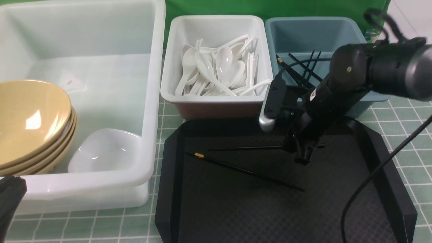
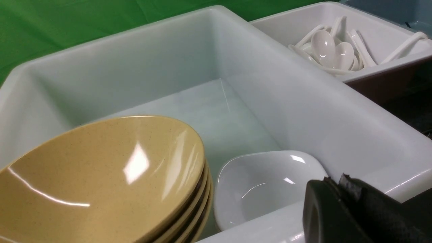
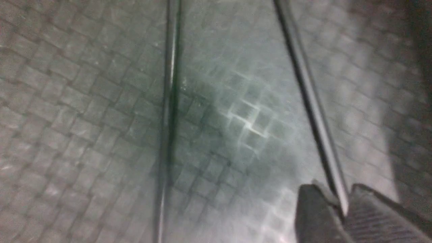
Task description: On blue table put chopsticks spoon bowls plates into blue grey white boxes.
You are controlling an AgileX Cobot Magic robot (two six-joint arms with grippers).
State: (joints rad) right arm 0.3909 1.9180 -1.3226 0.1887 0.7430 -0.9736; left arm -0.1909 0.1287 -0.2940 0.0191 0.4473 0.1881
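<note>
tub [image 1: 153, 101] holding bowls [image 1: 30, 118], plate [image 1: 101, 152] | white bin [image 1: 167, 67] holding spoons [image 1: 222, 67] | blue-grey bin [image 1: 303, 33] holding chopsticks [image 1: 308, 67] | right gripper [image 3: 339, 199] open over chopstick [image 3: 314, 108] on tray [image 1: 236, 209] | left gripper [image 2: 337, 189] clenched

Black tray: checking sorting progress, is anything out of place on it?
A loose chopstick lies diagonally on the tray, and the right gripper has a second chopstick between its open jaws, both outside the blue-grey box.
</note>
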